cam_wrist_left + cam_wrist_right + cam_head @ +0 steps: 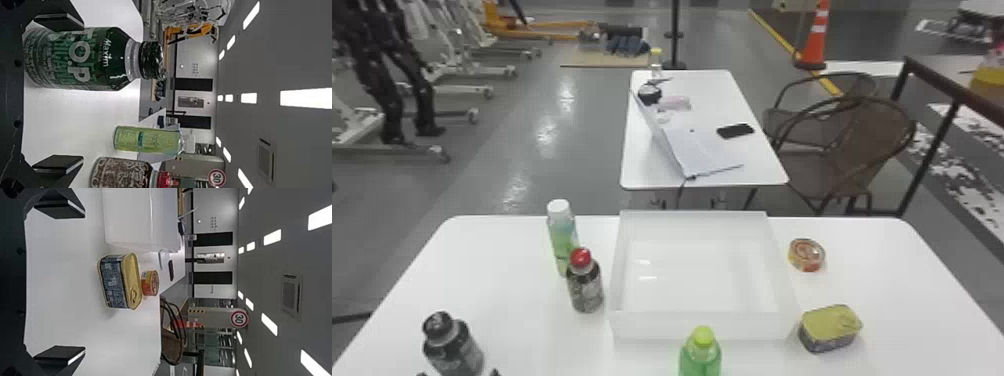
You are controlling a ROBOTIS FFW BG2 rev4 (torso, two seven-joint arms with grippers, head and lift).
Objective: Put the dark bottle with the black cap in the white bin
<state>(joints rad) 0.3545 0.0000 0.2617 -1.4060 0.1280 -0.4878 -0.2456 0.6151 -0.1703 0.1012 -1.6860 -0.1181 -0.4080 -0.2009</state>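
Observation:
The dark bottle with the black cap (454,350) stands upright at the near left of the table. At the bottom edge of the head view, the tips of my left gripper (458,373) show on either side of it. In the left wrist view the gripper (58,93) is open, and the bottle (105,58) lies much closer to one finger than the other. The white bin (702,326), with nothing inside, sits mid-table. My right gripper (60,282) is open, facing the table's right part with nothing between its fingers.
A red-capped bottle (585,287) and a green bottle with white cap (562,237) stand between dark bottle and bin. A green bottle (701,355) stands before the bin. Right of it lie a rectangular can (830,327) and a round can (806,255).

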